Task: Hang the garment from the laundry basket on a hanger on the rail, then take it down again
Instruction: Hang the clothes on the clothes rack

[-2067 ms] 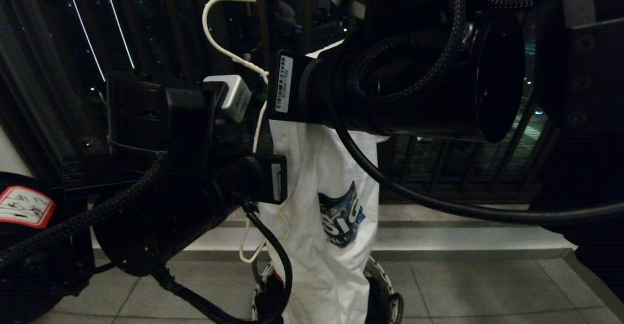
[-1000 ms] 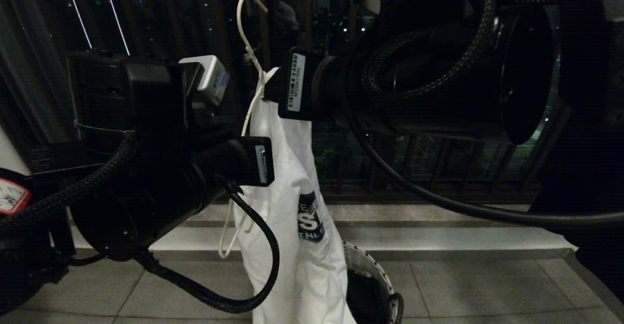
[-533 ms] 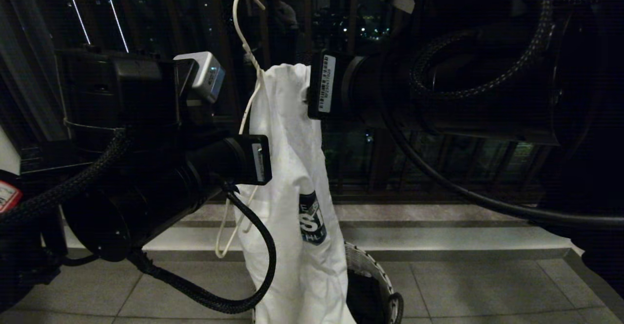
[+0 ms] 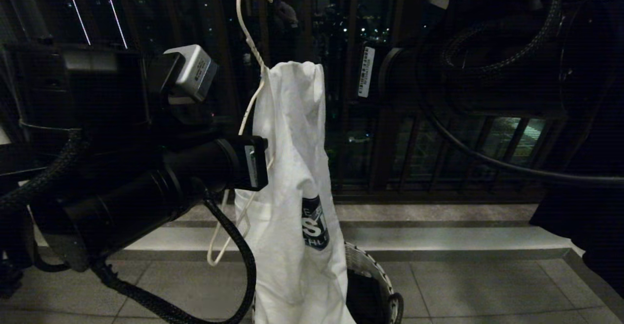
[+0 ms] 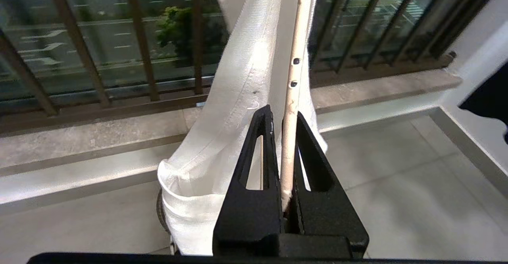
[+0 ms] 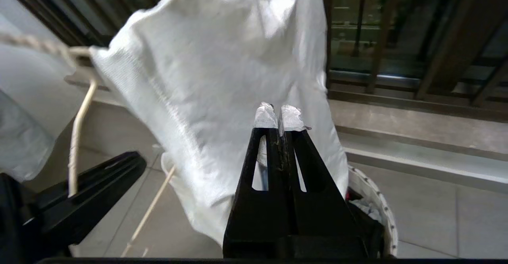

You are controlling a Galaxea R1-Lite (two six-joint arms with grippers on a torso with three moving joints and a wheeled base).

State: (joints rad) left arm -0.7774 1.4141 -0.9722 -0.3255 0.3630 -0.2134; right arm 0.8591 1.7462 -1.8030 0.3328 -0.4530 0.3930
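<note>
The white garment (image 4: 292, 168) with its dark blue chest print hangs bunched from the neck of the thin white wire hanger (image 4: 248, 17), held up in the air. My left gripper (image 5: 282, 115) is shut on the hanger's wire (image 5: 293, 97), with the garment (image 5: 238, 97) draped just past its fingers. My right gripper (image 6: 279, 117) is shut on nothing, a short way off the garment (image 6: 214, 77). The round white laundry basket (image 4: 378, 275) stands on the floor under the garment's hem. The rail is out of view.
A dark brown railing (image 4: 380, 143) with vertical bars runs behind, above a stone ledge (image 4: 438, 217). Grey floor tiles (image 4: 487, 290) lie in front. Other laundry, some of it red (image 6: 349, 194), sits in the basket (image 6: 381, 212). My two arms fill the sides of the head view.
My right arm has drawn back to the right, away from the garment's top, and its jaws have shut empty. The hanger with the garment stays in my left gripper.
</note>
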